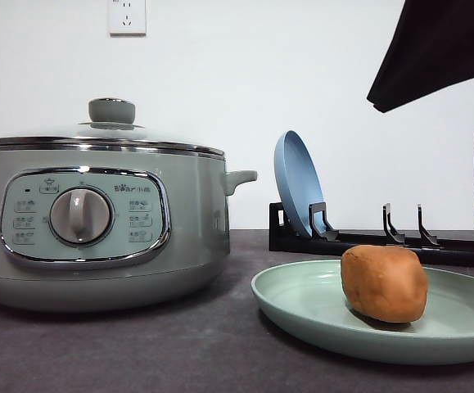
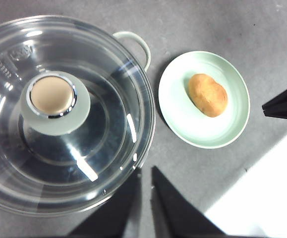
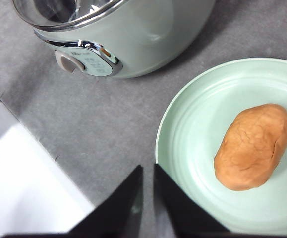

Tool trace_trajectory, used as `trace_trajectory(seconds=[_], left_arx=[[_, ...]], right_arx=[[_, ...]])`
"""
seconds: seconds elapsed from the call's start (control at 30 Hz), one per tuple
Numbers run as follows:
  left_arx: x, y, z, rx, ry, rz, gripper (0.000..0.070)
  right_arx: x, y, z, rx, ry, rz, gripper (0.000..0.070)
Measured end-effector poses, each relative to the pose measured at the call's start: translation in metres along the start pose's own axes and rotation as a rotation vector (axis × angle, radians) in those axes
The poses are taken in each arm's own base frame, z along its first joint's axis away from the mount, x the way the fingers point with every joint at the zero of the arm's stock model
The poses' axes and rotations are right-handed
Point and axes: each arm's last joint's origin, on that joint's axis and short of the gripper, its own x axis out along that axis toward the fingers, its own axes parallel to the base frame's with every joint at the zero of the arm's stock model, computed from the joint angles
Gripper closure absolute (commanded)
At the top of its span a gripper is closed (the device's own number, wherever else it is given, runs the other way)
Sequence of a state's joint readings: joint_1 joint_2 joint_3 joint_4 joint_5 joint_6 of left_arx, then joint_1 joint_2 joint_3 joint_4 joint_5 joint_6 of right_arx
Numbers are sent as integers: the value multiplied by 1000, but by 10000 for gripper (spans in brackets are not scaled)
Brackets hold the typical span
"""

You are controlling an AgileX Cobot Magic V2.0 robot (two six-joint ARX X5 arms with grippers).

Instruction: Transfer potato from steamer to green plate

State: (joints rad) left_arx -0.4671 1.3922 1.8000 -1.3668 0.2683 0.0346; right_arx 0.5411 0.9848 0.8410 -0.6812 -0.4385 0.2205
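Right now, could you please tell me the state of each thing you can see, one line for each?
steamer: closed, upright on the table.
glass lid: seated on the steamer.
potato: lying on the green plate, not gripped.
green plate: flat on the table beside the steamer.
blue plate: standing on edge in the rack.
dish rack: most slots free.
left end effector: shut, empty.
right end effector: shut, empty.

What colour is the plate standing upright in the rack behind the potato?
Blue. The upright plate leans in the black rack; the front view shows it best.
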Motion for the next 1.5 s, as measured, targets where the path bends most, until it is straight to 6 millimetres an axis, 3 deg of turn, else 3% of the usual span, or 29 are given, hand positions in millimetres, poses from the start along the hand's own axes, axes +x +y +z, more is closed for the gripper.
trace_trajectory(seconds=[0.8, 0.93, 1.07, 1.17, 1.27, 1.5], left_arx=[[-2, 0, 0, 15, -11, 2, 698], [-22, -2, 3, 86, -185, 30, 698], [-68, -7, 3, 210, -509, 104, 698], [-99, -6, -11, 247, -696, 188, 698], [-117, 0, -32, 230, -805, 296, 698], [-110, 12, -88, 179, -928, 504, 698]], right_arx=[[0, 0, 0, -7, -1, 0, 700], [0, 0, 0, -7, -1, 0, 700], [0, 0, 0, -7, -1, 0, 700], [0, 0, 0, -7, 0, 0, 700], [0, 0, 0, -7, -1, 0, 700], [0, 0, 0, -7, -1, 0, 700]])
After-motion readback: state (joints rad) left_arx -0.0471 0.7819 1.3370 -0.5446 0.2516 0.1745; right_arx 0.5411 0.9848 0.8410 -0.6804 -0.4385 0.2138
